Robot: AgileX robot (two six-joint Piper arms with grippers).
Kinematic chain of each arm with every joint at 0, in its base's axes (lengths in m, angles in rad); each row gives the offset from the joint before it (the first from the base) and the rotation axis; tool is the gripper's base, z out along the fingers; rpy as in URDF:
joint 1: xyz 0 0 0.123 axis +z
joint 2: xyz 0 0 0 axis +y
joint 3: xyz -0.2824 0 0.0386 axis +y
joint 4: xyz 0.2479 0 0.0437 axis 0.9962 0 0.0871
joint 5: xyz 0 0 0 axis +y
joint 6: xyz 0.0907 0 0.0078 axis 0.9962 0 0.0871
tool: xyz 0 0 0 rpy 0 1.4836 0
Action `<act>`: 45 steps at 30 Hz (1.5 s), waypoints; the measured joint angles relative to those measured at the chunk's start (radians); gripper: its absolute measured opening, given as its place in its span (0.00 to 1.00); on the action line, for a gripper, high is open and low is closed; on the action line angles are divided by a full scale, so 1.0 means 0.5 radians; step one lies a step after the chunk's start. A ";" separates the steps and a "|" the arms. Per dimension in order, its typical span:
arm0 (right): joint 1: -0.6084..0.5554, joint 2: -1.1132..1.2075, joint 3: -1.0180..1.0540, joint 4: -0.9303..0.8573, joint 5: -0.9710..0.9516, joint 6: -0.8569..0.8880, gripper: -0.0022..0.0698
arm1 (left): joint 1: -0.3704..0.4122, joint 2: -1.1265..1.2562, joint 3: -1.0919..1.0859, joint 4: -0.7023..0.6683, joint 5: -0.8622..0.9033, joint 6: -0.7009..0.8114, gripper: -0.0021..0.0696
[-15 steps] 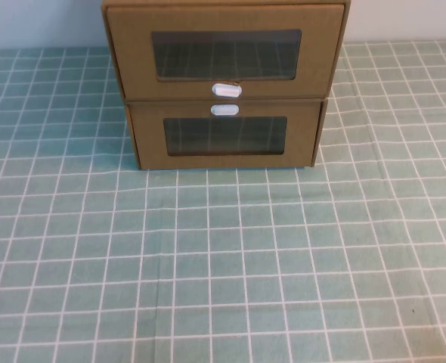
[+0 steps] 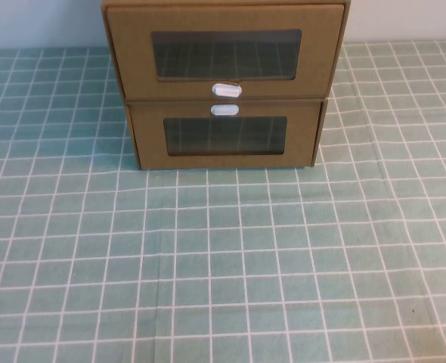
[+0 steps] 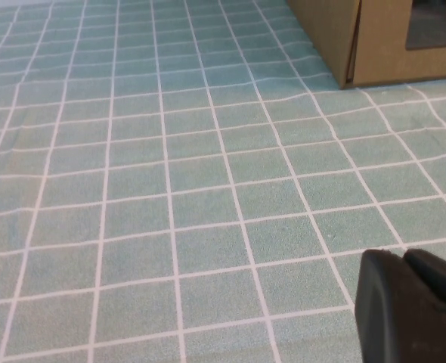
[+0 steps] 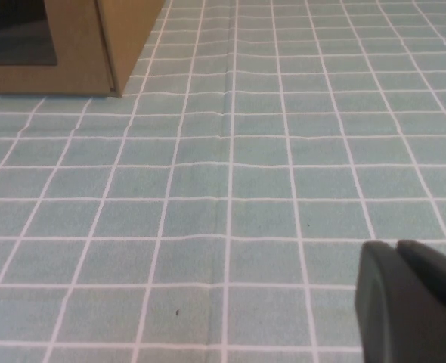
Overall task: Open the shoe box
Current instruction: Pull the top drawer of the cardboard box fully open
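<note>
- Nothing is seen to have moved since the earlier frame: the shoe box (image 2: 223, 83), the cloth and both wrist outlooks are matched line for line, so the arms are judged to be at rest.
- The shoe box is set at the far middle of the checked tablecloth (image 2: 223, 257), with its front turned toward the robot. It is built as two stacked drawers, and both are pushed fully in.
- A window is cut into the upper drawer (image 2: 223, 53) and into the lower drawer (image 2: 224, 136), presumably so that the contents can be checked without opening.
- A pale pull tab is fixed on each drawer: the upper tab (image 2: 226, 90) at the bottom edge of its front, the lower tab (image 2: 224, 110) at the top edge of its front. They are thus brought close together at the seam (handy for a single approach).
- The left gripper (image 3: 402, 261) is held low over the cloth on the robot's left and well apart from the box, whose near corner (image 3: 336, 38) is seen far ahead. Its fingers are pressed together and nothing is held.
- The right gripper (image 4: 397, 249) is parked likewise on the right, closed on nothing, with the other box corner (image 4: 125, 38) seen in the distance.
- The task is judged as not yet begun. A tab must first be reached and the fingers parted before any pull can be made.
</note>
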 joint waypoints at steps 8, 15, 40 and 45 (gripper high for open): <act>0.000 0.000 0.000 0.000 0.000 -0.004 0.01 | 0.000 0.000 0.000 0.000 -0.005 0.000 0.02; 0.000 0.000 0.000 0.000 -0.063 -0.004 0.01 | 0.000 0.000 0.000 0.000 -0.050 0.000 0.02; 0.000 0.000 0.000 -0.033 -2.245 0.094 0.01 | 0.000 -0.001 0.000 0.001 -2.014 0.000 0.02; 0.000 0.000 -0.106 -0.083 -2.377 0.270 0.01 | 0.000 -0.004 -0.025 -0.108 -2.408 0.026 0.02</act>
